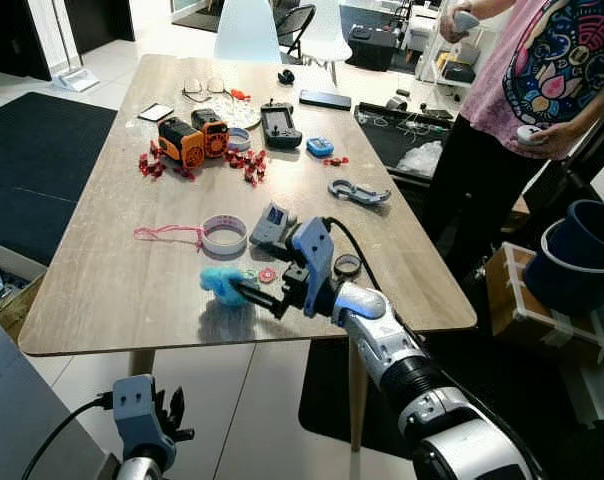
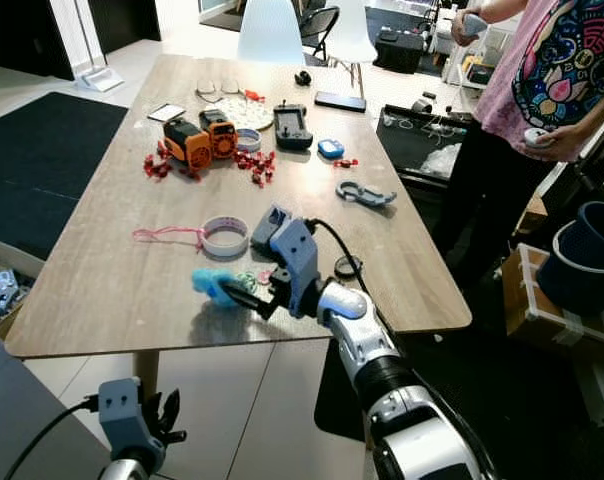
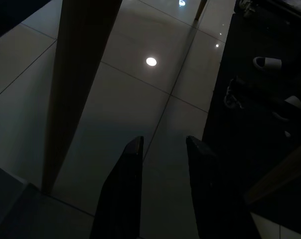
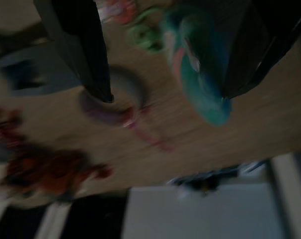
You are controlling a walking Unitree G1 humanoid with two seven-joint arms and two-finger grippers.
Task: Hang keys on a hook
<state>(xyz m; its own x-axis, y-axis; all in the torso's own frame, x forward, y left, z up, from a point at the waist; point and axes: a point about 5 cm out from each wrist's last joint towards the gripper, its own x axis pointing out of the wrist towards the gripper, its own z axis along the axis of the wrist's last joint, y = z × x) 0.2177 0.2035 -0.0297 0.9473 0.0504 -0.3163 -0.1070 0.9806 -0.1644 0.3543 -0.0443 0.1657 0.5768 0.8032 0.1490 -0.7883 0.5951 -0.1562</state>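
Note:
The keys lie near the front edge of the wooden table: a fluffy blue pompom joined to a green ring and a small red charm. My right gripper reaches in low over the table from the right. It is open, and its fingers straddle the pompom in the blurred right wrist view. Whether a finger touches the pompom I cannot tell. My left gripper hangs idle below the table edge, with its fingers open over the tiled floor.
A tape roll with a pink cord, a grey carabiner, orange devices, red clips, a black handset and glasses lie on the table. A person stands at the right side beside a blue bucket and a box.

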